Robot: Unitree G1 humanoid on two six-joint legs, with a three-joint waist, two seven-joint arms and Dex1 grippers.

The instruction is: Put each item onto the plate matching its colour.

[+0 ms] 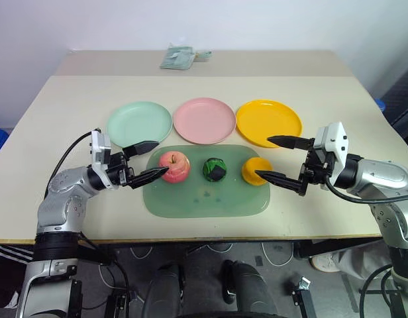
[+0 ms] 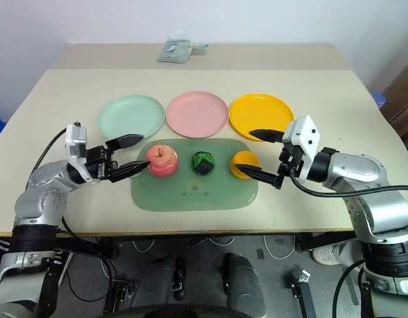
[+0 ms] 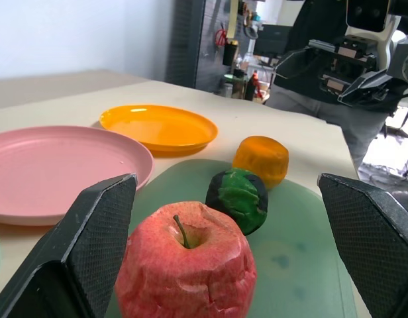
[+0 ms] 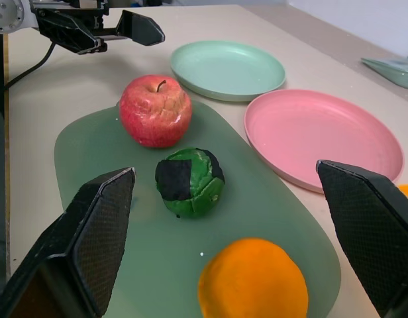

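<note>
Three items lie in a row on a translucent green mat [image 1: 204, 195]: a red-pink apple [image 1: 174, 166] at the left, a dark green ball with a black patch [image 1: 214, 169] in the middle, and a yellow-orange fruit [image 1: 256, 171] at the right. Behind the mat stand the mint green plate [image 1: 139, 122], the pink plate [image 1: 204, 120] and the yellow plate [image 1: 269, 122], all bare. My left gripper [image 1: 162, 158] is open, level, its fingers [image 3: 78, 252] short of the apple, up and to its left, without closing on it. My right gripper [image 1: 262, 157] is open beside the yellow-orange fruit [image 4: 254, 278], holding nothing.
A folded pale green cloth [image 1: 179, 57] lies at the far edge of the beige table [image 1: 71, 99]. The mat's front edge runs close to the table's near edge. Bare tabletop stretches to the left and right of the plates.
</note>
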